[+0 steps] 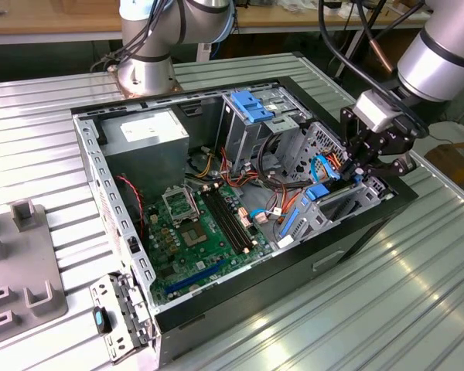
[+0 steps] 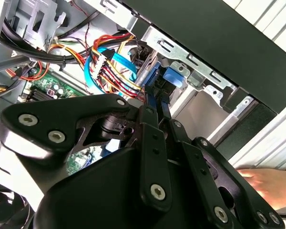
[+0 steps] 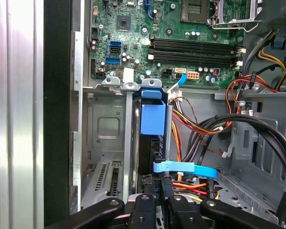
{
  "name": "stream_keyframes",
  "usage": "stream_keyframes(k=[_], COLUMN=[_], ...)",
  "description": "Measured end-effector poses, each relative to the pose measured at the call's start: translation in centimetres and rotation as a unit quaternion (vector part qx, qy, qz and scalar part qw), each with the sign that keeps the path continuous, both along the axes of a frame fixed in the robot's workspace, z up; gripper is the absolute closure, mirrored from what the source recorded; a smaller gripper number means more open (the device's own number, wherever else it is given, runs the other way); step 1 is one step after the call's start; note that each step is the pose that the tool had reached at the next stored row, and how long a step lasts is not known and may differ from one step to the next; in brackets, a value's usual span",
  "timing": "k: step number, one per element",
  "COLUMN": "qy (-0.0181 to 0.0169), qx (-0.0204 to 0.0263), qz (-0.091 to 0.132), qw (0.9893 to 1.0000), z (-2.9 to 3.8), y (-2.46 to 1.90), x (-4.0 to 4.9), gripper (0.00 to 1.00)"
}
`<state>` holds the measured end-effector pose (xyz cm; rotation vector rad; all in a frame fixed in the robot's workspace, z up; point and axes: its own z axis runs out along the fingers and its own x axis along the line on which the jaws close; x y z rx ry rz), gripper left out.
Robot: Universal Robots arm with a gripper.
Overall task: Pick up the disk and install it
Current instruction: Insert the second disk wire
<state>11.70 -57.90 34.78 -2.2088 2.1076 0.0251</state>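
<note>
Open computer case (image 1: 100,166) on ribbed table (image 1: 417,294); held green motherboard (image 3: 181,33), power-supply box (image 1: 143,133), bundled cables (image 3: 200,125). Disk (image 3: 152,125) stood edgewise in bay at case's front corner, blue rails showing. Gripper (image 3: 158,193) fingers (image 3: 146,188) clamped together on disk's edge.

The black multi-link gripper (image 2: 155,119) showed its own fingertips beyond its linkages in both wrist views. The blue-railed metal disk (image 3: 151,138) stood edge-on; its label was hidden. A blurred hand (image 2: 264,183) was cut off at the edge.
</note>
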Motion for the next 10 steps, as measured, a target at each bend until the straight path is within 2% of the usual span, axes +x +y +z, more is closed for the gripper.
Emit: stream_keyframes(k=[10], qy=[0.0000], qx=[-0.0002], qz=[-0.001], qw=[1.0000], z=[-0.17], y=[0.00], x=[-0.20], gripper=[0.83])
